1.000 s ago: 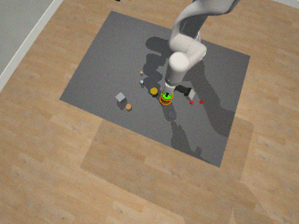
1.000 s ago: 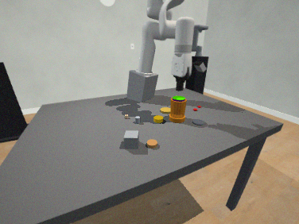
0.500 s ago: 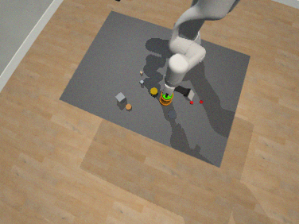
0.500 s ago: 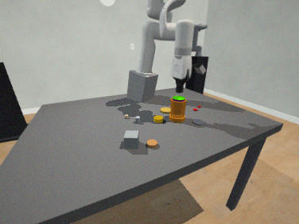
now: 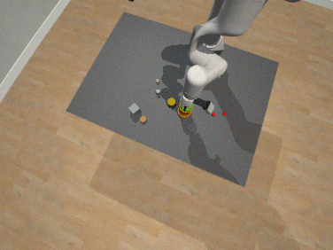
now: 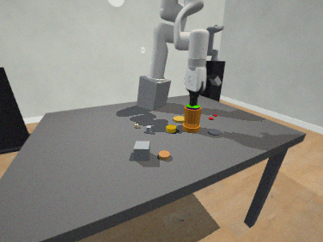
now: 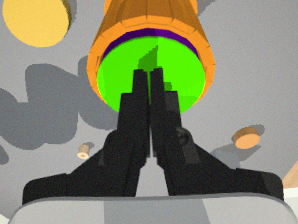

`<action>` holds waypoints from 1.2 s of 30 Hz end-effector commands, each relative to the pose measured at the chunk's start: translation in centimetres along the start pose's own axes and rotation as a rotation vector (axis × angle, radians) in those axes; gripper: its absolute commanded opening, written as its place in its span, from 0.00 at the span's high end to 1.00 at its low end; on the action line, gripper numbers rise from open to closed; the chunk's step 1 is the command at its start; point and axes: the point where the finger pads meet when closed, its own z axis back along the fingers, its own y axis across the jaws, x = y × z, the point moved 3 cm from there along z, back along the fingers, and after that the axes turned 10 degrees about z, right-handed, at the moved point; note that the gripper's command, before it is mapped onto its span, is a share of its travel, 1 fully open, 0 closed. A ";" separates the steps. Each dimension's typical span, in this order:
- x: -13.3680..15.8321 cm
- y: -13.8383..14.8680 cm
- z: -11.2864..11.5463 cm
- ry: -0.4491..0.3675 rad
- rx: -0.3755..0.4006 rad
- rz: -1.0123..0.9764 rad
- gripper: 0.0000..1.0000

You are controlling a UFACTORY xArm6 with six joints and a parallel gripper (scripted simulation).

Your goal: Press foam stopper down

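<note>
An orange jar point(image 6: 191, 119) stands upright on the grey table; it also shows in the overhead view point(image 5: 185, 110) and in the wrist view point(image 7: 152, 30). A green foam stopper fills its mouth, with a thin purple band at the far edge, and sits a little above the rim point(image 6: 192, 106). My gripper point(image 7: 149, 88) is shut and empty. Its black fingertips point(image 6: 193, 98) point straight down at the middle of the stopper, at or just above its top. Whether they touch it I cannot tell.
A yellow disc point(image 6: 171, 129) lies left of the jar and another point(image 6: 179, 118) behind it. A grey disc point(image 6: 214, 132), two small red dots point(image 6: 212, 117), a grey cube point(image 6: 141, 148), an orange disc point(image 6: 163, 154) and two small cylinders point(image 6: 149, 129) lie around.
</note>
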 end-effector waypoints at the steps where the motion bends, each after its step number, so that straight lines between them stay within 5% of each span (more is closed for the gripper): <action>1: 0.0 0.2 -0.1 0.001 0.006 0.000 1.00; 36: 0.0 0.2 -0.9 0.001 0.006 0.000 1.00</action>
